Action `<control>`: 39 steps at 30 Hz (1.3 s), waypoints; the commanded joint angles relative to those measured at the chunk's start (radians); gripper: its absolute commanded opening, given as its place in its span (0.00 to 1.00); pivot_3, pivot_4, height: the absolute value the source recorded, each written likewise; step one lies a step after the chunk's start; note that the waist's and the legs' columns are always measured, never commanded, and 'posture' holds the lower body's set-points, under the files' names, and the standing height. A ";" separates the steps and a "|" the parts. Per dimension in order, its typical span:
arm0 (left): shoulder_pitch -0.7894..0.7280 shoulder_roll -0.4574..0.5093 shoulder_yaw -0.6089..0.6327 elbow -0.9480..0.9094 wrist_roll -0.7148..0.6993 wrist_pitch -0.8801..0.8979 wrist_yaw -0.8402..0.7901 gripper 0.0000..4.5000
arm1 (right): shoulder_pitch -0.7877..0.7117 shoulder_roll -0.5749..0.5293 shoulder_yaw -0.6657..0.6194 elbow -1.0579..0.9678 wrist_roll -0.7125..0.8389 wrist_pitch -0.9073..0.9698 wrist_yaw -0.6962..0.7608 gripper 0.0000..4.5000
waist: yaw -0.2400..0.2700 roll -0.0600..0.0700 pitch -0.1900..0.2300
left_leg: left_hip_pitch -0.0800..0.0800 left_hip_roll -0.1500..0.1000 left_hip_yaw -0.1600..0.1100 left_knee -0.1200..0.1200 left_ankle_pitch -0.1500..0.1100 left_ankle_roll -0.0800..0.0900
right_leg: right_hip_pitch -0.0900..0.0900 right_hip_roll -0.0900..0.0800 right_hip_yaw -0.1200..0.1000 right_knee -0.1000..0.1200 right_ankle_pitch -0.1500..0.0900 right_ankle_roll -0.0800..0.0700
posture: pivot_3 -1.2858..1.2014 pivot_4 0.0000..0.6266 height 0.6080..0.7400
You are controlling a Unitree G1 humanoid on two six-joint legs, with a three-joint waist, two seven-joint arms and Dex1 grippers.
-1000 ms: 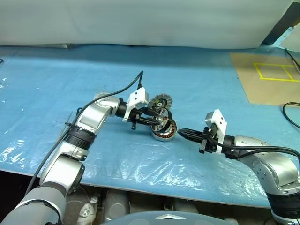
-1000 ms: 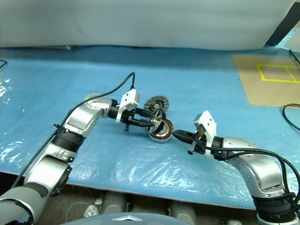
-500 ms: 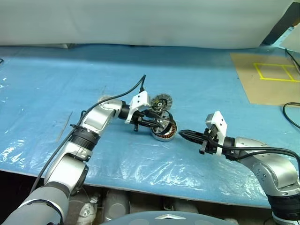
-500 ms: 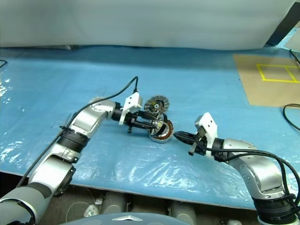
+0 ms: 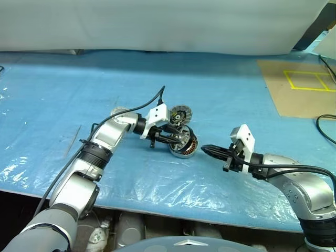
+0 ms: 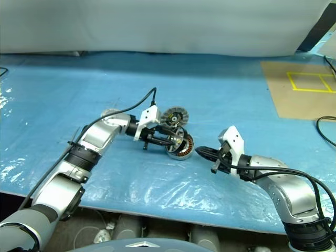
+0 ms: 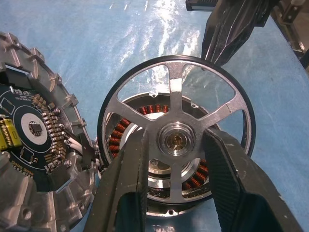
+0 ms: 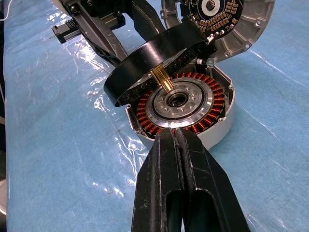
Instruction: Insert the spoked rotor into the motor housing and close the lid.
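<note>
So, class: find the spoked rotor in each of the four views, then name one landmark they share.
Left eye: spoked rotor, centre, held by the left tool.
Right eye: centre.
Left wrist: middle, spokes facing the camera.
Right wrist: upper middle, black rim.
Shared landmark: the motor housing with copper windings.

Black-rimmed spoked rotor [image 7: 176, 140] tilted over open motor housing [image 8: 219, 123]

Round silver metal motor housing [image 8: 212, 130]: ring of copper-orange windings around a pale silver centre. Black-rimmed rotor [image 7: 176, 140] with silver spokes and brass-coloured shaft. Ribbed silver lid [image 7: 36, 159]: dark blue circuit board, tan components. Glossy blue plastic table sheet [image 5: 79, 89]. Brown cardboard panel [image 5: 299, 86], upper right, marked with yellow tape squares.
</note>
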State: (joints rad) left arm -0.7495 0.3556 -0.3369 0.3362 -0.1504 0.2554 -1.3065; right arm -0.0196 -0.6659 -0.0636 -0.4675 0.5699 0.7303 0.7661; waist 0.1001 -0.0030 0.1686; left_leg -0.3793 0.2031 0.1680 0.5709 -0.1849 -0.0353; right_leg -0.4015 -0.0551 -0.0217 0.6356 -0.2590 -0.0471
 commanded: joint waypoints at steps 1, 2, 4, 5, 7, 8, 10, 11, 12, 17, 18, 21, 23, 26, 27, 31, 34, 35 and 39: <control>-0.008 0.013 -0.015 0.005 0.023 -0.010 -0.006 0.30 | 0.002 -0.010 -0.007 -0.023 -0.004 -0.013 -0.005 0.00 | 0.000 0.000 0.000 | 0.000 0.000 0.000 0.000 0.000 0.000 | 0.000 0.000 0.000 0.000 0.000 0.000 | 0.52 0.24 1.00; -0.010 0.016 -0.018 0.008 0.026 -0.015 -0.011 0.30 | 0.002 -0.010 -0.006 -0.022 -0.005 -0.013 -0.007 0.00 | 0.000 0.000 0.000 | 0.000 0.000 0.000 0.000 0.000 0.000 | 0.000 0.000 0.000 0.000 0.000 0.000 | 0.52 0.24 1.00; -0.011 0.018 -0.020 0.014 0.031 -0.021 -0.012 0.30 | 0.000 -0.008 -0.006 -0.017 -0.008 -0.015 -0.009 0.00 | 0.000 0.000 0.000 | 0.000 0.000 0.000 0.000 0.000 0.000 | 0.000 0.000 0.000 0.000 0.000 0.000 | 0.52 0.24 1.00; -0.013 0.019 -0.020 0.019 0.032 -0.024 -0.015 0.30 | -0.001 -0.008 -0.005 -0.015 -0.012 -0.016 -0.010 0.00 | 0.000 0.000 0.000 | 0.000 0.000 0.000 0.000 0.000 0.000 | 0.000 0.000 0.000 0.000 0.000 0.000 | 0.52 0.24 1.00; -0.016 0.021 -0.020 0.027 0.038 -0.027 -0.017 0.38 | -0.004 -0.005 -0.005 -0.010 -0.016 -0.016 -0.010 0.00 | 0.000 0.000 0.000 | 0.000 0.000 0.000 0.000 0.000 0.000 | 0.000 0.000 0.000 0.000 0.000 0.000 | 0.52 0.24 1.00; -0.018 0.022 -0.020 0.031 0.040 -0.028 -0.019 0.46 | -0.005 -0.004 -0.005 -0.008 -0.019 -0.017 -0.011 0.00 | 0.000 0.000 0.000 | 0.000 0.000 0.000 0.000 0.000 0.000 | 0.000 0.000 0.000 0.000 0.000 0.000 | 0.52 0.24 1.00; -0.023 0.025 -0.023 0.037 0.047 -0.036 -0.020 0.58 | -0.009 -0.001 -0.005 -0.004 -0.021 -0.016 -0.013 0.00 | -0.001 0.000 0.000 | 0.000 0.000 0.000 0.000 0.000 0.000 | 0.000 0.000 0.000 0.000 0.000 0.000 | 0.52 0.24 1.00; -0.024 0.026 -0.024 0.038 0.056 -0.034 -0.009 0.63 | -0.010 0.000 -0.005 -0.003 -0.021 -0.016 -0.014 0.00 | -0.001 0.000 0.000 | 0.000 0.000 0.000 0.000 0.000 0.000 | 0.000 0.000 0.000 0.000 0.000 0.000 | 0.52 0.24 1.00; -0.025 0.026 -0.024 0.040 0.063 -0.033 0.000 0.71 | -0.011 0.000 -0.004 -0.002 -0.022 -0.016 -0.014 0.00 | -0.001 0.000 0.000 | 0.000 0.000 0.000 0.000 0.000 0.000 | 0.000 0.000 0.000 0.000 0.000 0.000 | 0.52 0.24 1.00; -0.023 0.023 -0.008 0.012 0.046 -0.030 -0.011 0.77 | -0.014 0.003 0.003 -0.001 -0.023 -0.015 -0.020 0.00 | 0.000 0.000 0.000 | -0.001 0.000 0.000 -0.001 0.000 0.000 | 0.000 0.000 0.000 -0.002 0.000 0.000 | 0.52 0.24 1.00; -0.025 0.019 0.001 0.005 0.038 -0.027 -0.005 0.77 | -0.014 0.005 0.003 -0.001 -0.021 -0.014 -0.022 0.00 | 0.000 0.000 0.000 | -0.001 0.000 0.000 -0.001 0.000 0.000 | 0.000 0.000 0.000 -0.002 0.000 0.000 | 0.52 0.24 1.00; -0.025 0.009 0.044 -0.033 -0.014 -0.008 -0.001 0.77 | -0.014 0.007 0.002 -0.002 -0.016 -0.012 -0.026 0.00 | 0.000 0.000 0.000 | -0.001 0.000 0.000 -0.001 0.000 0.000 | 0.000 0.000 -0.001 -0.002 0.000 0.000 | 0.52 0.24 1.00; -0.010 0.023 0.065 -0.092 -0.061 0.013 -0.028 0.77 | -0.017 0.009 -0.004 -0.007 -0.005 -0.007 -0.026 0.00 | -0.001 0.000 0.000 | -0.001 0.000 0.000 -0.001 0.000 0.000 | 0.000 0.000 -0.001 -0.002 0.000 0.000 | 0.52 0.24 1.00; 0.024 0.054 0.104 -0.192 -0.139 0.084 -0.051 0.77 | -0.033 0.008 -0.025 -0.020 0.024 0.005 -0.021 0.00 | -0.005 0.000 0.000 | -0.001 0.000 0.000 -0.002 0.000 0.000 | 0.000 0.000 -0.001 -0.002 0.000 0.000 | 0.52 0.24 1.00; 0.041 0.070 0.119 -0.229 -0.165 0.110 -0.056 0.77 | -0.044 0.001 -0.035 -0.032 0.041 0.012 -0.014 0.00 | -0.006 0.000 0.000 | -0.001 0.000 0.000 -0.003 0.000 0.000 | 0.000 0.000 -0.001 -0.002 0.000 0.000 | 0.52 0.24 1.00; 0.128 0.152 0.154 -0.331 -0.220 0.169 -0.067 0.77 | -0.120 -0.038 -0.067 -0.059 0.110 0.047 0.020 0.00 | -0.007 0.002 0.000 | 0.001 0.000 0.000 -0.004 0.000 0.000 | 0.000 0.000 0.000 -0.002 0.000 0.000 | 0.52 0.24 1.00; 0.173 0.168 0.159 -0.318 -0.190 0.125 -0.014 0.77 | -0.192 -0.062 -0.052 -0.024 0.107 0.051 0.038 0.00 | -0.004 0.002 0.000 | 0.001 0.000 0.000 -0.004 0.000 0.000 | 0.000 0.000 0.000 -0.003 0.000 -0.001 | 0.52 0.24 1.00; 0.179 0.166 0.160 -0.310 -0.184 0.126 0.007 0.77 | -0.211 -0.065 -0.035 -0.005 0.094 0.047 0.042 0.00 | -0.002 0.002 0.000 | 0.001 0.000 0.001 -0.004 0.000 0.000 | 0.000 0.000 0.000 -0.003 0.000 -0.001 | 0.52 0.24 1.00; 0.155 0.108 0.139 -0.253 -0.133 0.081 0.110 0.77 | -0.240 -0.056 -0.005 0.052 0.068 0.036 0.047 0.00 | 0.004 0.002 0.000 | -0.001 0.000 0.000 -0.003 0.000 0.000 | 0.002 0.000 -0.001 -0.006 -0.001 -0.001 | 0.52 0.24 1.00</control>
State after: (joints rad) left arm -0.5656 0.4806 -0.1993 0.0850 -0.2983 0.3640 -1.2331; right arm -0.2550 -0.7212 -0.0610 -0.4179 0.6338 0.7765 0.8065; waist 0.1041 -0.0011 0.1689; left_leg -0.3809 0.2030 0.1684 0.5678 -0.1848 -0.0352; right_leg -0.3995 -0.0552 -0.0226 0.6282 -0.2594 -0.0479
